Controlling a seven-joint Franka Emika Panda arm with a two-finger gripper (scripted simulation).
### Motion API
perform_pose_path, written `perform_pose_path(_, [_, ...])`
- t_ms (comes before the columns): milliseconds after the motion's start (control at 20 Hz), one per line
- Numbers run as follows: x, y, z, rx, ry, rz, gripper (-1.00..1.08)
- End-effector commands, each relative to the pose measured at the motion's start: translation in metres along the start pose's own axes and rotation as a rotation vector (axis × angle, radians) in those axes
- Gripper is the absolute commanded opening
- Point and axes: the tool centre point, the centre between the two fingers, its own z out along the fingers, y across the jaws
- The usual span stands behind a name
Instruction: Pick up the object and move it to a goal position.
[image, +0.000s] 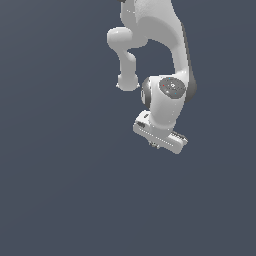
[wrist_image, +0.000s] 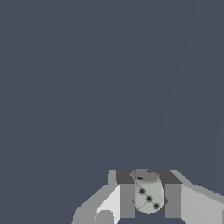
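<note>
In the wrist view my gripper (wrist_image: 149, 183) is shut on the object (wrist_image: 148, 196), a small pale grey rounded piece with dark spots. It sits between the two grey fingers (wrist_image: 127, 197). In the exterior view the white arm reaches down from the top, and the gripper (image: 156, 146) hangs in mid-air against the plain dark background. Its short fingers point down and toward the exterior view's left. There the object is at most a tiny speck between the fingertips and cannot be made out clearly.
Only a uniform dark blue-grey surface (image: 60, 190) shows around the arm in both views. No other objects, containers or edges are visible.
</note>
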Motion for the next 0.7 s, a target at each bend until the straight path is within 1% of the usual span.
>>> perform_pose_path(0, [-0.012, -0.019, -0.023, -0.001, 0.000, 0.001, -1.00])
perform_pose_path(350, [-0.037, -0.066, -0.077, -0.001, 0.000, 0.001, -1.00])
perform_pose_path(650, [-0.049, -0.089, -0.102, 0.000, 0.000, 0.000, -1.00])
